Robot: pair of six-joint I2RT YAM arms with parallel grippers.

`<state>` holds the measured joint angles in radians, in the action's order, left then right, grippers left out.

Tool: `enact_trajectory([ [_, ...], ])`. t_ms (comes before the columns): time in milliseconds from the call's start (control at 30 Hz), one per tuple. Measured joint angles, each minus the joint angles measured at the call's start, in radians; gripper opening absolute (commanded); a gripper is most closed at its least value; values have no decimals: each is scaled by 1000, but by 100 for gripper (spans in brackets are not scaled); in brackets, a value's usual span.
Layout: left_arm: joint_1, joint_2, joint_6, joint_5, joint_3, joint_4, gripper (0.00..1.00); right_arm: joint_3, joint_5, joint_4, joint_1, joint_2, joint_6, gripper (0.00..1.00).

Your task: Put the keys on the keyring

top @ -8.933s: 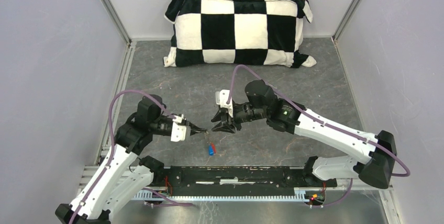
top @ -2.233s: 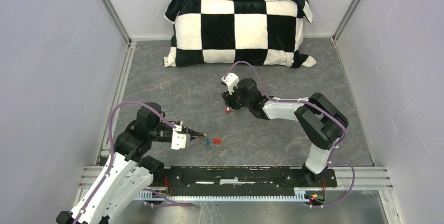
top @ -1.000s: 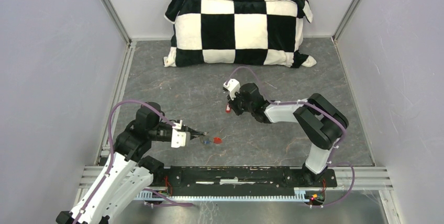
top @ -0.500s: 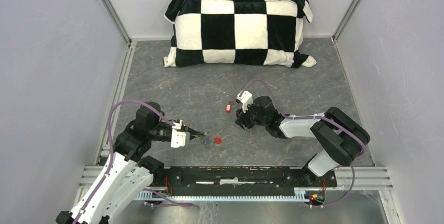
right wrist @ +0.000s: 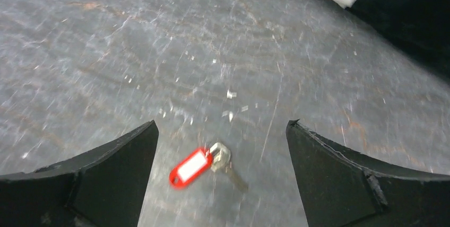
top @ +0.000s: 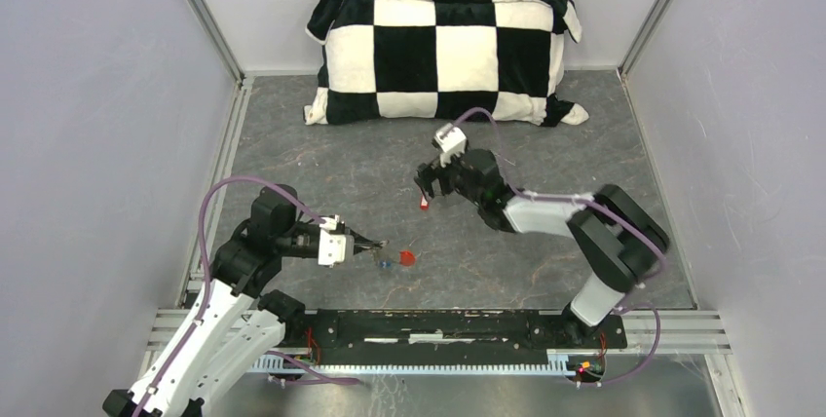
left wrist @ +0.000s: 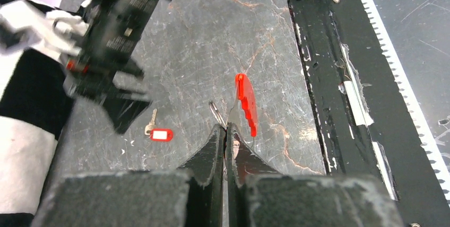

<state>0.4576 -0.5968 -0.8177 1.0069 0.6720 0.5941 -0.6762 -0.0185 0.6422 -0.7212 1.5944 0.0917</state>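
Right tool (right wrist: 221,124) newly wide above tagged key (right wrist: 218,156), grey marbled tabletop (top: 321,164)

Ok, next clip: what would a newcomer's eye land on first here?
The black-and-white checked pillow at the far end of the table dominates. Mid-table, the right fingers stand wide open over a red-tagged key lying flat. Nearer the front, the left fingers are shut on what looks like the ring, with a red tag alongside.
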Motion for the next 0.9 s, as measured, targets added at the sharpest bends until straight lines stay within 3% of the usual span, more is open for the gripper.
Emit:
enact_trajectory([
  [100, 0, 0, 5, 0, 9, -6, 2, -162, 2, -89, 7, 126, -25, 95],
  [200, 0, 0, 14, 0, 10, -15, 2, -197, -20, -158, 2, 150, -45, 85],
  [300, 0, -1, 25, 0, 10, -23, 2, -237, -59, -213, -3, 189, -53, 83],
  [633, 0, -3, 44, 0, 10, -28, 2, -236, -133, -269, -39, 280, -85, 82],
  [900, 0, 11, 55, -4, 26, -25, 2, -195, -143, -192, -55, 285, -99, 81],
])
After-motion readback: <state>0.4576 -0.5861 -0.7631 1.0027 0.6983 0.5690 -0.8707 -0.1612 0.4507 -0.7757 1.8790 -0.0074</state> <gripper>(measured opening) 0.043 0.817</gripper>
